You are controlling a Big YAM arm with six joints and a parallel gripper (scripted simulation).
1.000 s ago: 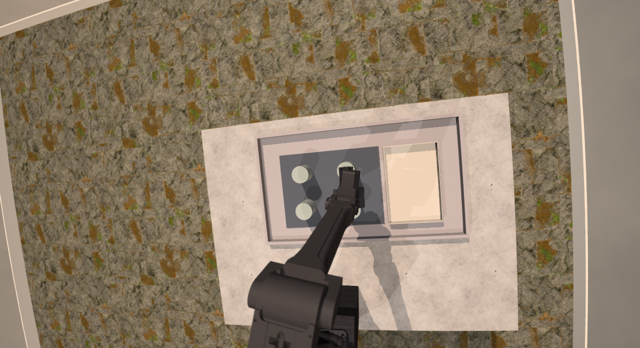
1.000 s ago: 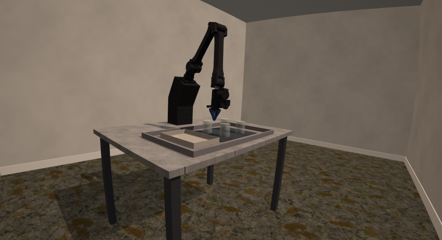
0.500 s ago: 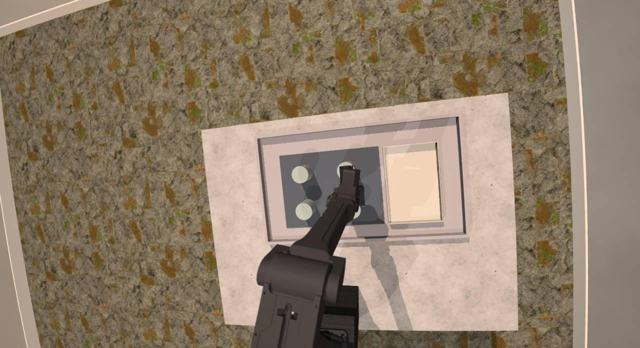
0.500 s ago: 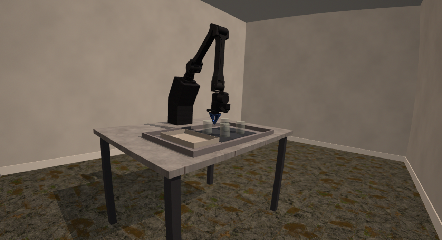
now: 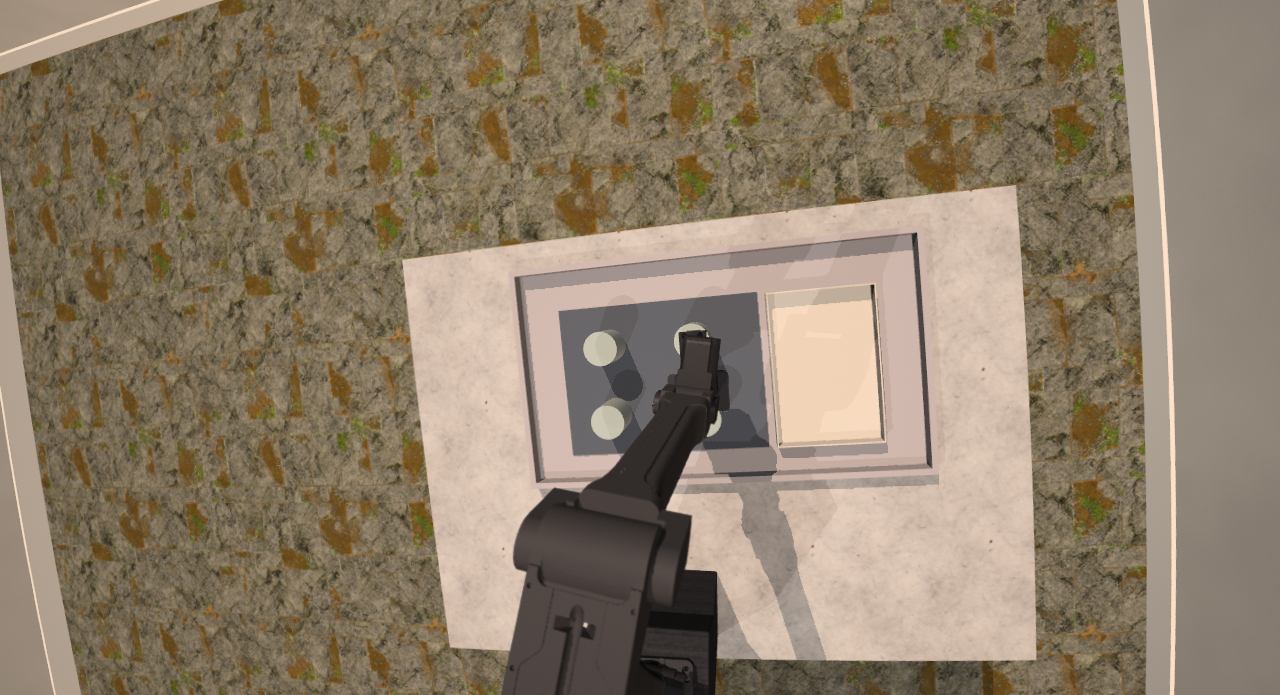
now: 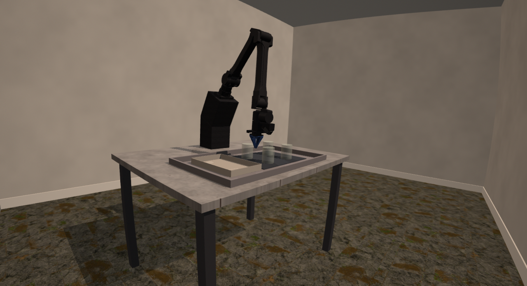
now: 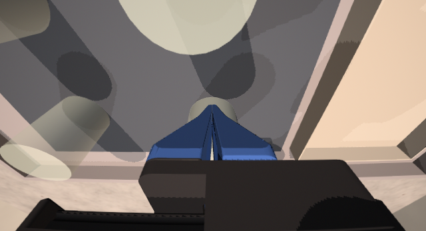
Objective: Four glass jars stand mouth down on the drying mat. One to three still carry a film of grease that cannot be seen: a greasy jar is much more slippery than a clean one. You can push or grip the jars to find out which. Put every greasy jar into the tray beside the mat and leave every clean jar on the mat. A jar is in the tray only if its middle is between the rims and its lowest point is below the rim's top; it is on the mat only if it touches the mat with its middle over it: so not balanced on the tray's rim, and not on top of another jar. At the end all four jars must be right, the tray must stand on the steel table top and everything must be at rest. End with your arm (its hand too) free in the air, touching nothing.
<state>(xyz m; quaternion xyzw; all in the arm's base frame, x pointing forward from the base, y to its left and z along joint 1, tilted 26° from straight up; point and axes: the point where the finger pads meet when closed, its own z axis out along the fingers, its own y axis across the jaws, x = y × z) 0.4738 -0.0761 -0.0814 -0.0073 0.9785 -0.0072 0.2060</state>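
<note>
Four pale glass jars stand mouth down on the dark mat (image 5: pixel 572 386) (image 6: pixel 285 161) (image 7: pixel 150 91). The far-left jar (image 5: pixel 602 345) (image 6: pixel 286 148) (image 7: pixel 20 14) and the near-left jar (image 5: pixel 610 419) (image 6: pixel 267 142) (image 7: pixel 66 124) stand apart from my arm. My gripper (image 5: pixel 698 351) (image 6: pixel 255 146) (image 7: pixel 212 110) is shut and empty. It hangs between the two right jars, with its tip at about the height of their tops. The far-right jar (image 6: pixel 269 154) (image 7: pixel 186 21) is partly hidden under it. The near-right jar (image 5: pixel 716 426) (image 6: pixel 246 147) (image 7: pixel 198 108) shows just behind the fingertips in the wrist view.
The cream tray (image 5: pixel 827 369) (image 6: pixel 221 162) (image 7: pixel 383 91) stands empty right of the mat, inside the raised steel frame (image 5: pixel 537 377) (image 6: pixel 235 182). The stone table (image 5: pixel 966 512) surrounds it. My arm crosses the middle of the mat's near edge.
</note>
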